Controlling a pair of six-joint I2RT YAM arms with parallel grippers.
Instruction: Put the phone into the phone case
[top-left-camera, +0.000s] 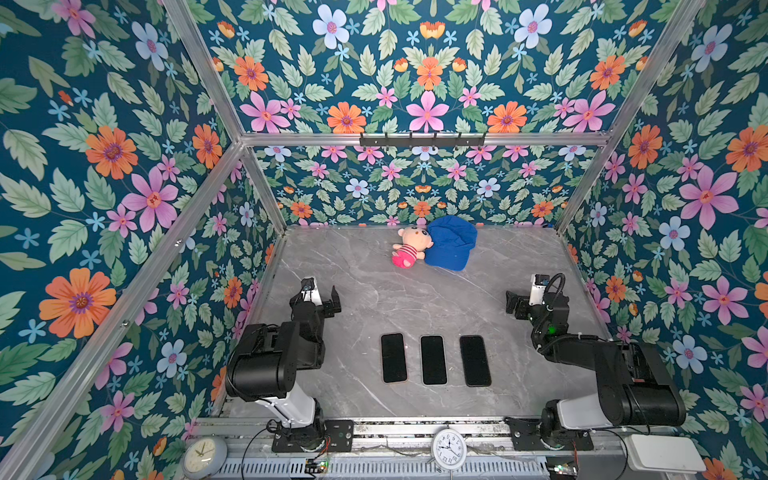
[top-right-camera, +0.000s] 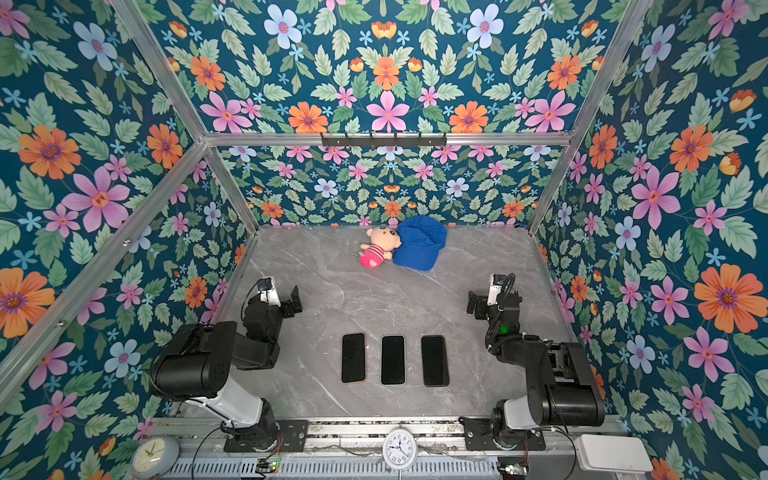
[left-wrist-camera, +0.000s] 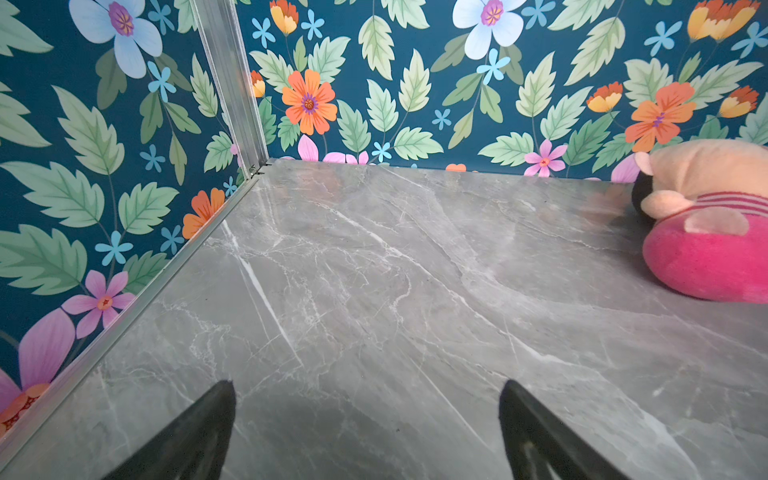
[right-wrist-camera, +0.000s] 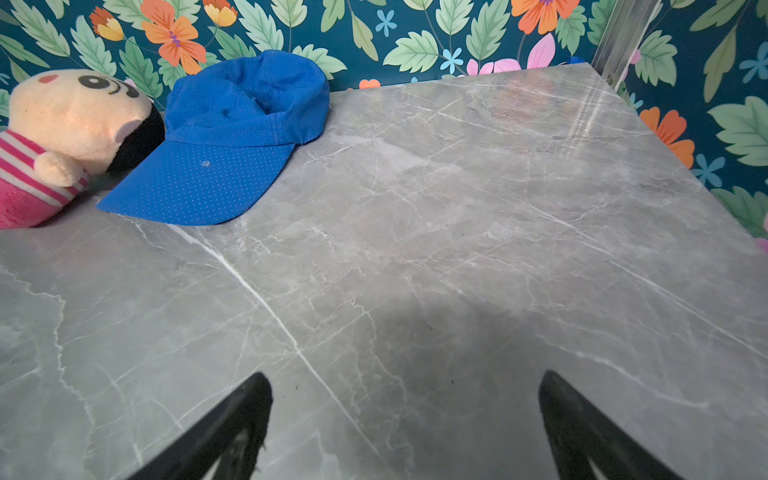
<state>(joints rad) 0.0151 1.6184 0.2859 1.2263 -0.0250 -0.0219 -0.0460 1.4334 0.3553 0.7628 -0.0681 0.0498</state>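
Three flat black phone-shaped slabs lie side by side near the table's front in both top views: a left one (top-left-camera: 393, 357), a middle one (top-left-camera: 433, 360) and a right one (top-left-camera: 475, 360). From here I cannot tell which is the phone and which the phone case. My left gripper (top-left-camera: 326, 300) hovers behind and left of them, open and empty. In the left wrist view the left gripper (left-wrist-camera: 368, 390) has only bare table between its fingertips. My right gripper (top-left-camera: 517, 305) hovers behind and right of the slabs, open too. The right wrist view shows the right gripper (right-wrist-camera: 405, 380) empty.
A plush doll (top-left-camera: 409, 247) and a blue cap (top-left-camera: 451, 243) lie at the back middle of the grey marble table (top-left-camera: 374, 291). Floral walls close in the left, right and back. Two clocks (top-left-camera: 449, 449) and a white box (top-left-camera: 665, 453) sit below the front rail.
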